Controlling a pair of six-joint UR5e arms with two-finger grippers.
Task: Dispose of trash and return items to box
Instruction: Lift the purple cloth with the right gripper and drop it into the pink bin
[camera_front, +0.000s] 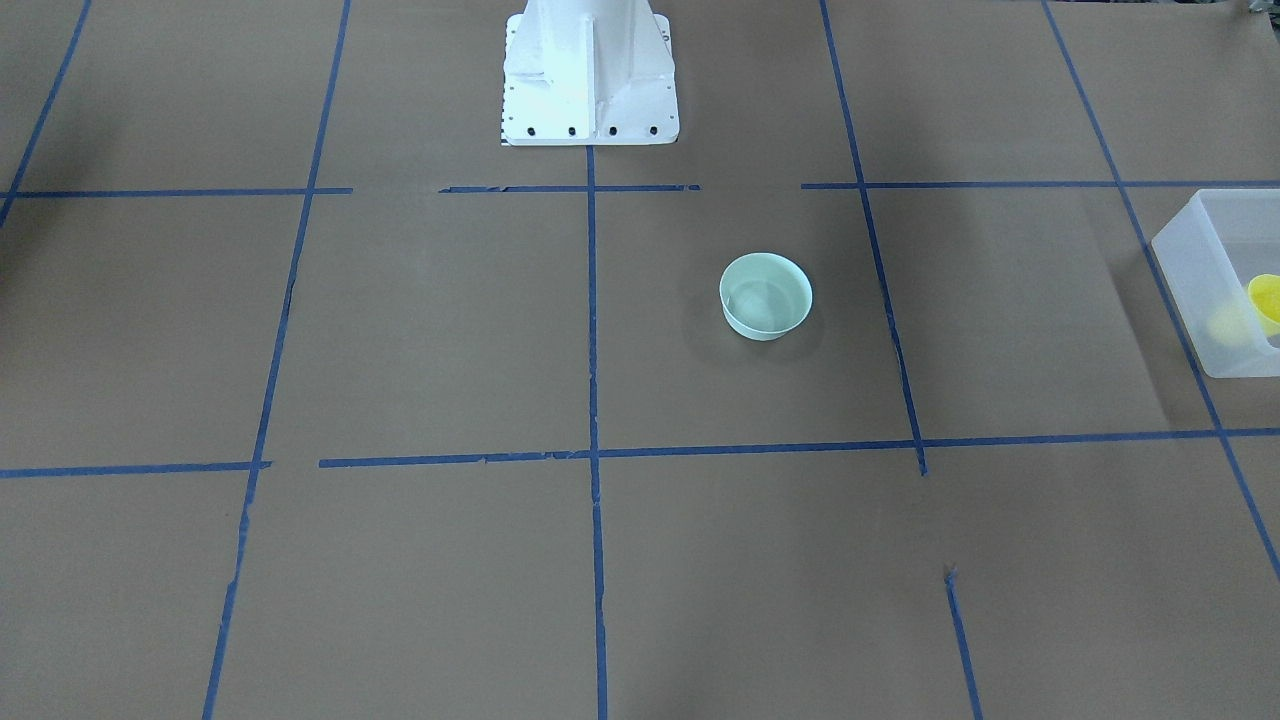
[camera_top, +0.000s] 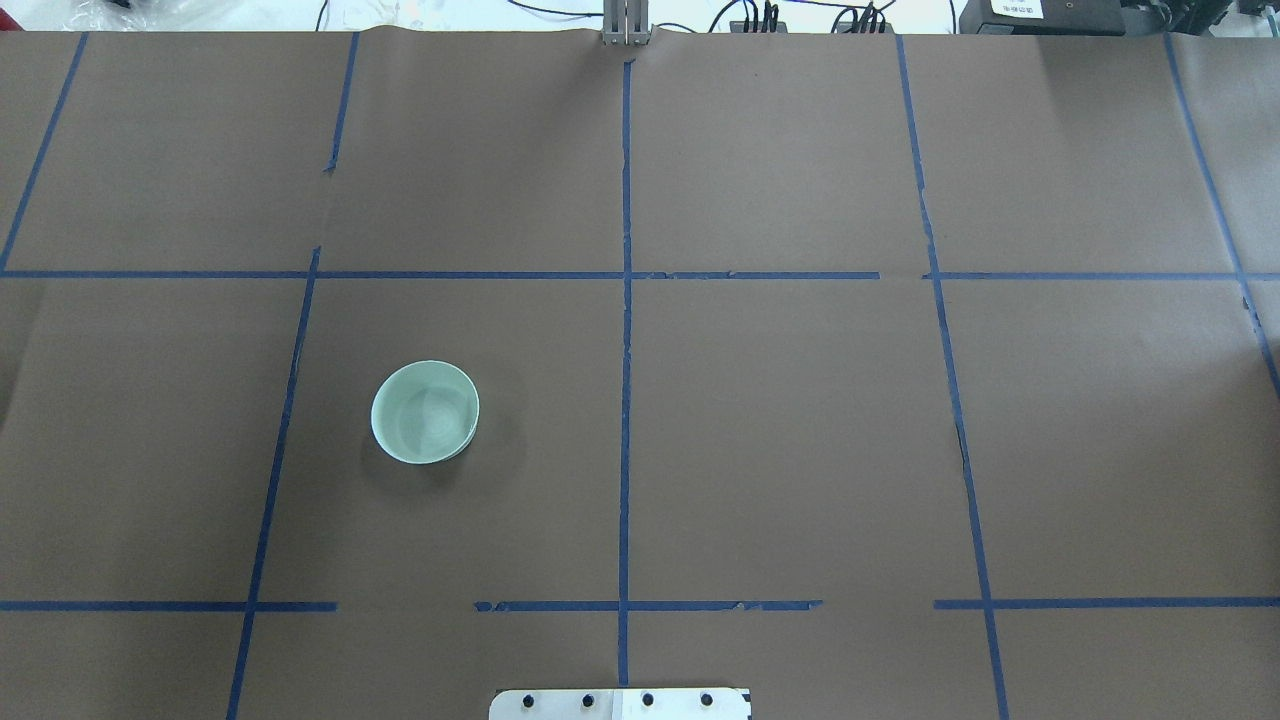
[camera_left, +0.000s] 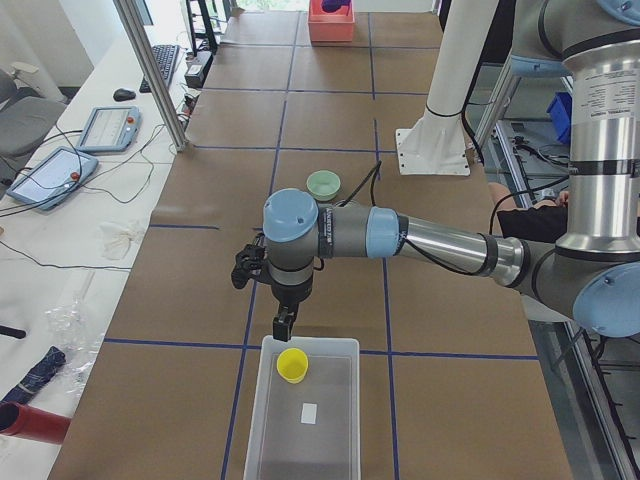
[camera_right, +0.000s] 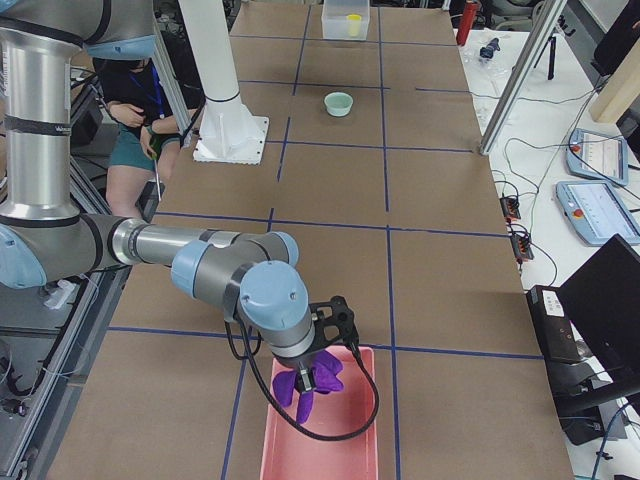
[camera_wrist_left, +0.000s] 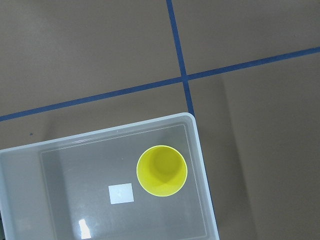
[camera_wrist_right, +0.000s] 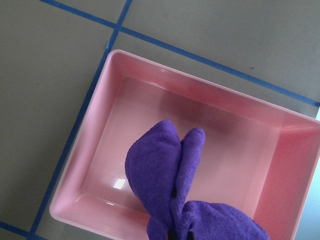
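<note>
Exterior front-facing: the mint-green bowl (camera_front: 766, 296) sits upright on the brown paper, in front of the white robot base (camera_front: 588, 75) and a little to the robot's left of it. Well further left of the base, the frosted box (camera_front: 1195, 270) holds the yellow cup (camera_front: 1266, 300).

Overhead exterior: bowl out from the base, robot's left. No arm in view.

Exterior left: the left gripper (camera_left: 284, 325) hangs over the box end nearer the base, high above the cup. We cannot tell how far its fingers are apart.

Exterior right: far to the base's right, the right gripper (camera_right: 312, 378) holds a purple cloth (camera_right: 290, 385) over a pink bin (camera_right: 290, 450).

Left wrist: cup upright inside the box, beside a white label (camera_wrist_left: 121, 193).

Right wrist: cloth bunched and pinched, above the bin floor; it hides the fingers.
</note>
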